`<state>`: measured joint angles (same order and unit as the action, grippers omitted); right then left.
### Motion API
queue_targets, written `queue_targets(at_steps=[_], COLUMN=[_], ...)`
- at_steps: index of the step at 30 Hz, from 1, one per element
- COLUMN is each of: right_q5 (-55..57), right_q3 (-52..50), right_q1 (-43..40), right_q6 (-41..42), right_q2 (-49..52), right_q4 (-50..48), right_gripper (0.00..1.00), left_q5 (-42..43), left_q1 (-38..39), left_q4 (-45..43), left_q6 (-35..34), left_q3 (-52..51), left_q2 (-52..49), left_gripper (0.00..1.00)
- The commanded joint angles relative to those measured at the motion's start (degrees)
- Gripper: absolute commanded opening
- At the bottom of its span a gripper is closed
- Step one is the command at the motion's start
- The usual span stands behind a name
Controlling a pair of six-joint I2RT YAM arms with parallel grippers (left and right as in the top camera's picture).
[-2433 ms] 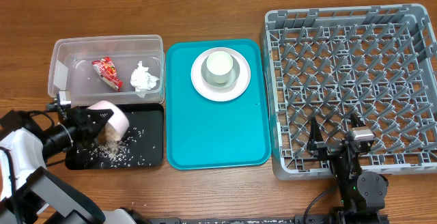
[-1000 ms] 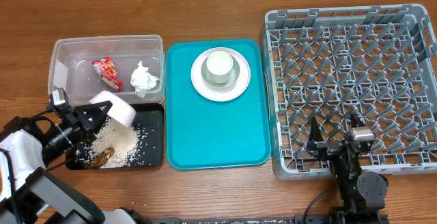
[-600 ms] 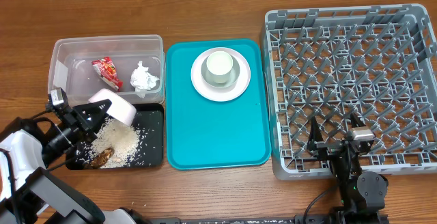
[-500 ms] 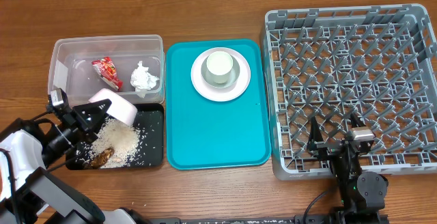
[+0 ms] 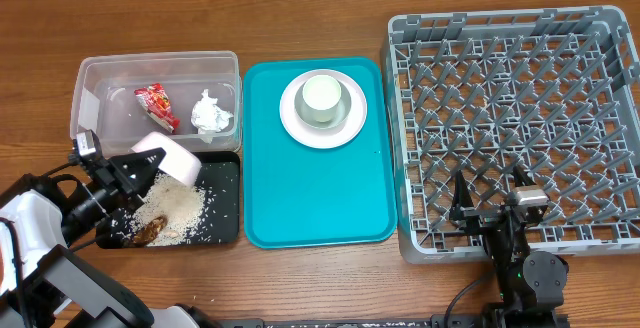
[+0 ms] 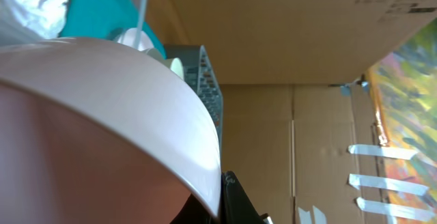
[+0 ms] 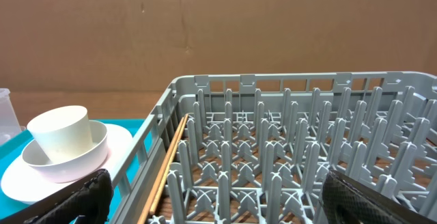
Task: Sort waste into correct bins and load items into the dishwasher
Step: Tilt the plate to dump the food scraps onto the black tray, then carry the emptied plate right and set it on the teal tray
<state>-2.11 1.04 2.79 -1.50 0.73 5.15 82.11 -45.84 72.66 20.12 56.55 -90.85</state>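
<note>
Overhead straight down; left wrist against bowl [image 6: 102, 128]; right wrist along rack [image 7: 307, 79]

The left arm [image 5: 30, 220] is cased in white, with black cabling [image 5: 55, 178]. The right gripper [image 5: 488, 200] is finished in black.

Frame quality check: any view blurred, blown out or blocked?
Overhead: sharp, evenly lit, no harsh glare on the dish rack. Left wrist: partly blocked by the held bowl, too close, soft, and shaded on its lower part. Right wrist: the rack is crisp, its own fingers dark and blurred in the bottom corners.
</note>
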Motion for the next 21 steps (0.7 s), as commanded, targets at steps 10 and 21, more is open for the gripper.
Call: queue_targets(at_steps=[10,21], right_q5=[0.1,0.1], right_q3=[-0.6,-0.6], right_q1=[0.4,0.4], right_q6=[0.0,0.0], right_q2=[-0.6,-0.6], right_q4=[-0.5,-0.5], right_gripper=[1.00,1.00], left_q5=[-4.6,-24.9], left_q1=[10.7,32.5], left_q4=[1.4,-7.8], left_q6=[0.6,-23.8], left_q3=[0.1,6.4], left_q2=[3.5,8.7], left_gripper=[0.04,0.04])
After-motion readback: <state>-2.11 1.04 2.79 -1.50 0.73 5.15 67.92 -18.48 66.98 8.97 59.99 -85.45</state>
